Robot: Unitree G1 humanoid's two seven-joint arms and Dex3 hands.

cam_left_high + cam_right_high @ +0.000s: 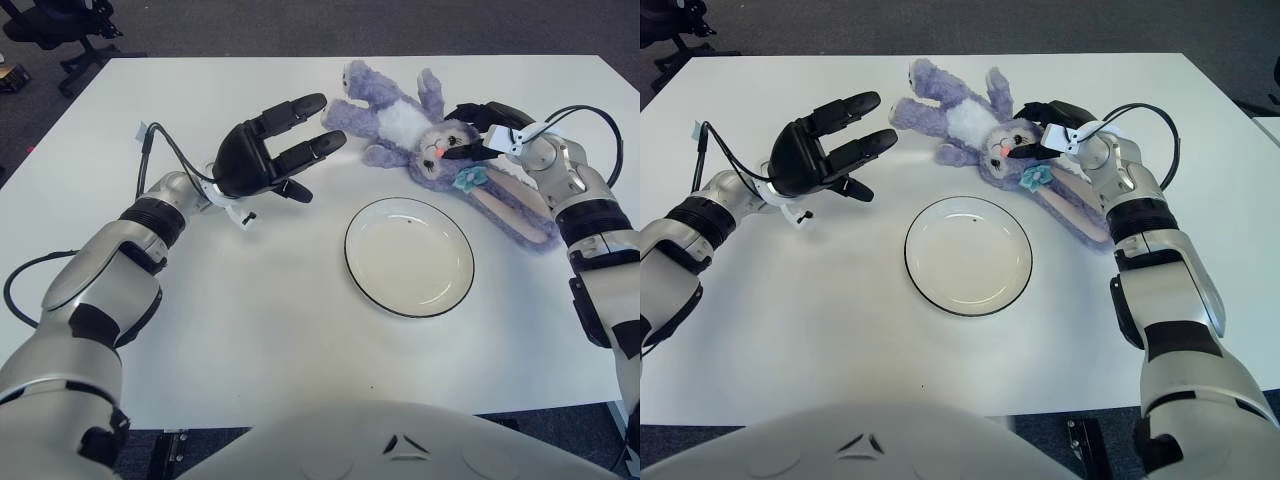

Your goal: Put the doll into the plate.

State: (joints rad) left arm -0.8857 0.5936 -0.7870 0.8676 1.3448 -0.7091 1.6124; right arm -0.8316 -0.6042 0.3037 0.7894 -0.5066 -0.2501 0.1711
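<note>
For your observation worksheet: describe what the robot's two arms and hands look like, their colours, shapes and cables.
Both arms are rounded silver-grey shells with black joint bands. The left hand is glossy black with three thick fingers; a thin black cable loops beside its wrist. The right hand has black fingers, a silver wrist and a black cable arching over it.

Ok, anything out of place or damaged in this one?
Nothing stands out. The doll lies on the table beside the empty plate, right hand at its head, left hand open.
</note>
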